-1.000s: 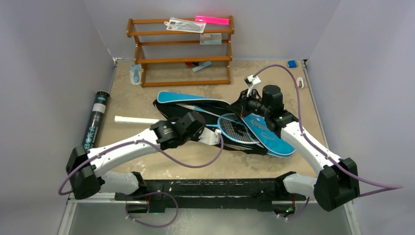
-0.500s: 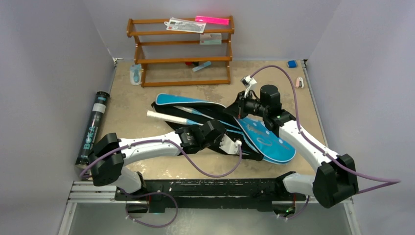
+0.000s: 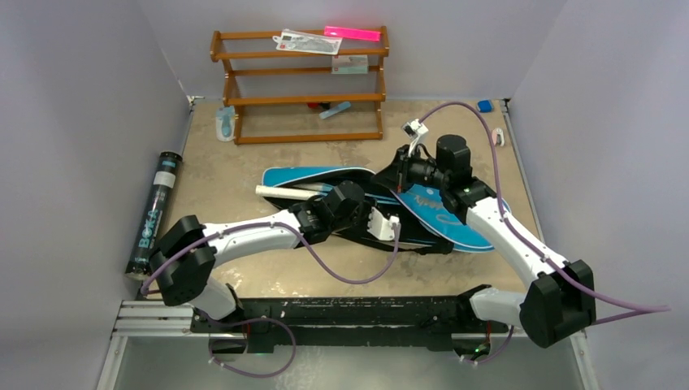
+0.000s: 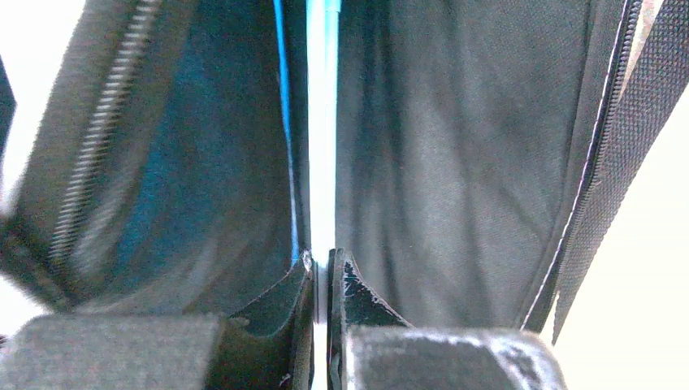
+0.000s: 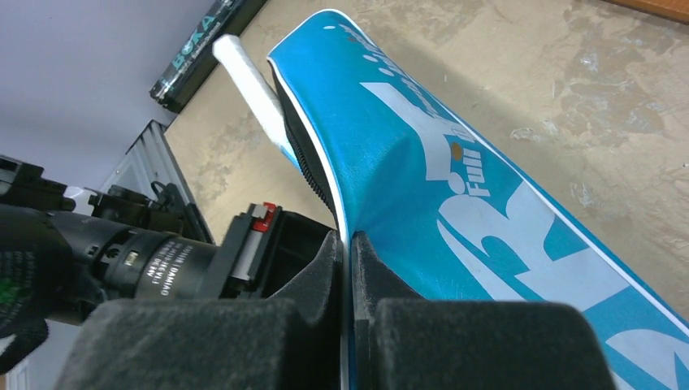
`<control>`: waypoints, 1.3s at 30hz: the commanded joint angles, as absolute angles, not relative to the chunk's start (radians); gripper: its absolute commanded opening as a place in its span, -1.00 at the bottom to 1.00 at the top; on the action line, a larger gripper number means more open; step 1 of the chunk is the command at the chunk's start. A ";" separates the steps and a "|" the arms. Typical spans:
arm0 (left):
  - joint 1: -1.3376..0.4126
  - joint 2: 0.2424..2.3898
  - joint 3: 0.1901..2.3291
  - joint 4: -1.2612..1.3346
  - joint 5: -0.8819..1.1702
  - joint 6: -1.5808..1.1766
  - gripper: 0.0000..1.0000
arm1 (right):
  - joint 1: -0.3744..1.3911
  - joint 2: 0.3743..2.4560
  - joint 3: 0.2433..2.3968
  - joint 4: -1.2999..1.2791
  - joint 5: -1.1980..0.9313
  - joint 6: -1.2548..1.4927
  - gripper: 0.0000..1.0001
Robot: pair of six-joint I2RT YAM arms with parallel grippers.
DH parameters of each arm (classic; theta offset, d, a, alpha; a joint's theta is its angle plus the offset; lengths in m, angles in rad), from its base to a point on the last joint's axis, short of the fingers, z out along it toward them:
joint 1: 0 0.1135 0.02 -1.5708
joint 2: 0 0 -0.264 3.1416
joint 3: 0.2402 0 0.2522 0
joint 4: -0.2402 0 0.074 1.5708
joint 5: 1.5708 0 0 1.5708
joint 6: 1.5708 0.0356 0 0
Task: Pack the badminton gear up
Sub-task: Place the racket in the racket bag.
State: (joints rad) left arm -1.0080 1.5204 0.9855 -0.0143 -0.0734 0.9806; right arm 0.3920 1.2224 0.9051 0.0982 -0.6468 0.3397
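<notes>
From above, we count one blue bag (image 3: 309, 175) on the table (image 3: 227, 171), one white racket handle (image 3: 284, 192) poking from the bag, and one black tube (image 3: 154, 213) along the left side. At the left wrist, our left fingers (image 4: 335, 272) pinch a thin light-blue racket bar (image 4: 322, 146) inside the bag's dark lining. At the right wrist, our right fingers (image 5: 357, 244) clamp the bag's flap edge.

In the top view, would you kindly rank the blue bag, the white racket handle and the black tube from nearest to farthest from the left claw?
1. blue bag: the left claw is right at its open mouth.
2. white racket handle: sticks out of the bag, to the claw's left.
3. black tube: far off to the left.
</notes>
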 commanded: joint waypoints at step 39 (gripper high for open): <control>-0.882 1.701 0.901 0.579 0.360 0.860 0.35 | 0.371 1.213 0.918 0.142 -0.685 0.444 -1.00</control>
State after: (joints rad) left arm -0.8799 1.7729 0.8570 0.6102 0.3111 0.9459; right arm 0.3744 1.2415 0.8906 0.0834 -0.6533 0.4469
